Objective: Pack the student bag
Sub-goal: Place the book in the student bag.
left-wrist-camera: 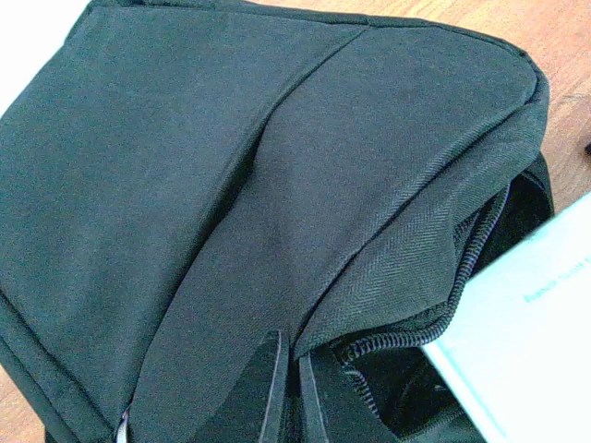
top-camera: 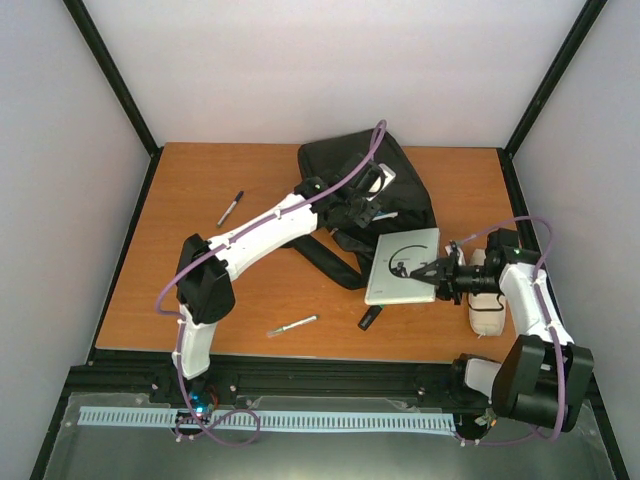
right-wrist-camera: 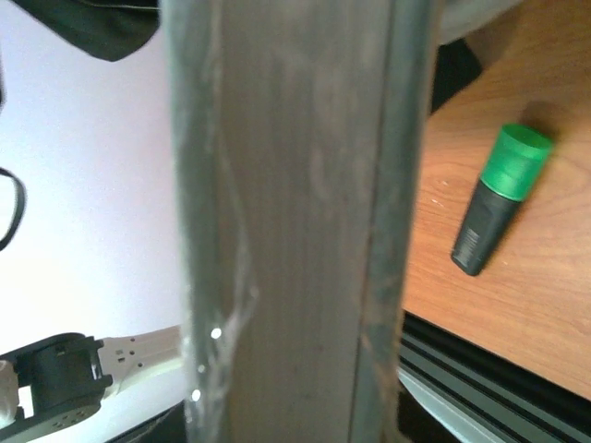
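Insert step: student bag (top-camera: 330,165) sits just behind book (top-camera: 395,288), touching it; L pincer (left-wrist-camera: 288,392) pinched shut on zip lip (left-wrist-camera: 406,334), R pincer (top-camera: 418,270) narrowly clamped on book; next prob. needs sliding book into mouth.

My left arm (top-camera: 262,235) and my right arm (top-camera: 527,300) are white tubes with big, chunky black joints (top-camera: 205,290). A thin purple cable (top-camera: 160,298) loops along each one, from bottom to tip. My fingers (left-wrist-camera: 263,397) are flat and black too.
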Tool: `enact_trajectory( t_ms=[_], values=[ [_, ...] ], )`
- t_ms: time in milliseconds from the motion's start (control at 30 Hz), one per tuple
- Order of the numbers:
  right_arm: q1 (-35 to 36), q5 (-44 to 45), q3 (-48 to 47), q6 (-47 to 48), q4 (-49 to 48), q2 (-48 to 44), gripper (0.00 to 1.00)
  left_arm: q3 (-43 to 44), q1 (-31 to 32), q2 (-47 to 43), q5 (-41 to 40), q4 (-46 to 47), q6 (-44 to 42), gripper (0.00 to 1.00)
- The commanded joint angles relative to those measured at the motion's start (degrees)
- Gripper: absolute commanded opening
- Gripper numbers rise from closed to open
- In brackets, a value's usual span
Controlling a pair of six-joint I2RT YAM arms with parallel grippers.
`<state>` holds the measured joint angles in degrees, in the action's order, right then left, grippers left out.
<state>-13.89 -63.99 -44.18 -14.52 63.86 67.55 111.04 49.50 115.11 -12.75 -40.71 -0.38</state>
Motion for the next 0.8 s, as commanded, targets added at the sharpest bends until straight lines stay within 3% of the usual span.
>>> enact_trajectory(
  t_ms=[0, 767],
  values=[
    [2.24, -9.19, -2.54, -2.82, -8.48, 0.17, 0.03, -1.60, -0.36, -4.85, 2.67, 5.74, 0.20, 0.01],
    [11.41, -8.29, -12.63, -3.68, -18.42, 15.52, 0.03, -9.61, -0.43, -13.99, 3.79, 7.77, -3.17, 0.01]
  ],
)
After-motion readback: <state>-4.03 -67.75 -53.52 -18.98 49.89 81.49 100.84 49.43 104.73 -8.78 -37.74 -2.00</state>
